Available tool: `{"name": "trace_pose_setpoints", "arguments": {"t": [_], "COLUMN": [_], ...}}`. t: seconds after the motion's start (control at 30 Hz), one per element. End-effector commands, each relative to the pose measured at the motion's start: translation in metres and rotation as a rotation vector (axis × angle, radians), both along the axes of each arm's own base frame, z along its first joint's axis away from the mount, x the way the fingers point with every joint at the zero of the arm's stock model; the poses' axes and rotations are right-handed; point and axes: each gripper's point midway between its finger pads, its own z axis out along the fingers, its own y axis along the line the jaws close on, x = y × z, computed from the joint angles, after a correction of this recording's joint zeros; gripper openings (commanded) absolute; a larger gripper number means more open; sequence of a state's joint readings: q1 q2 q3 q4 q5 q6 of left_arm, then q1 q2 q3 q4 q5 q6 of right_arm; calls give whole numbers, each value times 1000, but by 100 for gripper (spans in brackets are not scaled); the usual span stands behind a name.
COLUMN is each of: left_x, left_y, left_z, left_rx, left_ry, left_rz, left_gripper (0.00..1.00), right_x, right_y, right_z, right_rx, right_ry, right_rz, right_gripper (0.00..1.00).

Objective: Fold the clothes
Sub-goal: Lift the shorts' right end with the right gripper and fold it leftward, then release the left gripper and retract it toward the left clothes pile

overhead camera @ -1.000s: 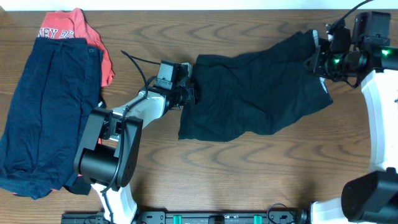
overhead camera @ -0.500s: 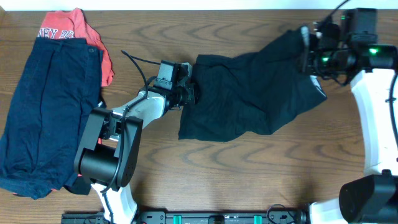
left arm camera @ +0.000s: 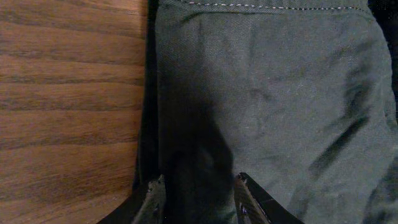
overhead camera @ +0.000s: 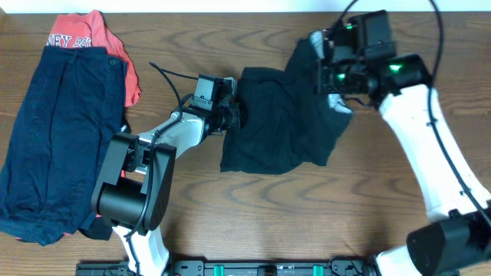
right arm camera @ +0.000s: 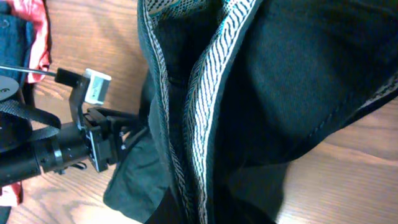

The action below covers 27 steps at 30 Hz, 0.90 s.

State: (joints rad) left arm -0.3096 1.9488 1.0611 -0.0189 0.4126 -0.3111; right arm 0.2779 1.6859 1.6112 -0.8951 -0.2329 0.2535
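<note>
Overhead | right gripper (overhead camera: 321, 55) carried black garment (overhead camera: 268, 130) edge leftward

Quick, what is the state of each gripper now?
Left gripper: closed on the black garment at its edge.
Right gripper: closed, holding the black garment lifted.

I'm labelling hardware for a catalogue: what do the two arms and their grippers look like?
Both arms have white links between black cylindrical joints. The left arm carries a looping black cable; the left gripper is black with pale-edged fingers. The right arm shows green lights at its wrist and black cables.
</note>
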Motion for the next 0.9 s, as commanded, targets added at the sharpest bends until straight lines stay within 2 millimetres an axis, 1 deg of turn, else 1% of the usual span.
{"name": "trace_pose_setpoints", "arguments": {"t": [0.0,0.1,0.23,0.33,0.5,0.57,0.6,0.8,0.87], "left_x": [-8,-8,-8,-7,-9,-10,-11,-15,-16], "left_y": [2,2,2,1,2,6,9,38,47], "left_z": [-20,-20,-20,-15,7,18,23,60,74], "left_rx": [20,20,19,16,11,27,37,121,133], "left_ry": [56,56,56,47,22,11,6,-37,-57], "left_rz": [3,3,3,3,-6,1,10,89,112], "left_gripper": [39,39,40,39,39,41,45,57,59], "right_x": [6,9,10,9,11,11,11,11,11], "right_y": [27,46,63,73,78,79,79,79,79], "right_z": [-20,-43,-67,-77,-79,-78,-78,-78,-78], "right_rx": [18,18,14,21,32,35,35,35,35], "right_ry": [48,87,128,146,141,138,138,138,137], "right_rz": [5,28,49,64,74,76,76,76,76], "right_gripper": [1,1,1,1,1,1,1,1,1]}}
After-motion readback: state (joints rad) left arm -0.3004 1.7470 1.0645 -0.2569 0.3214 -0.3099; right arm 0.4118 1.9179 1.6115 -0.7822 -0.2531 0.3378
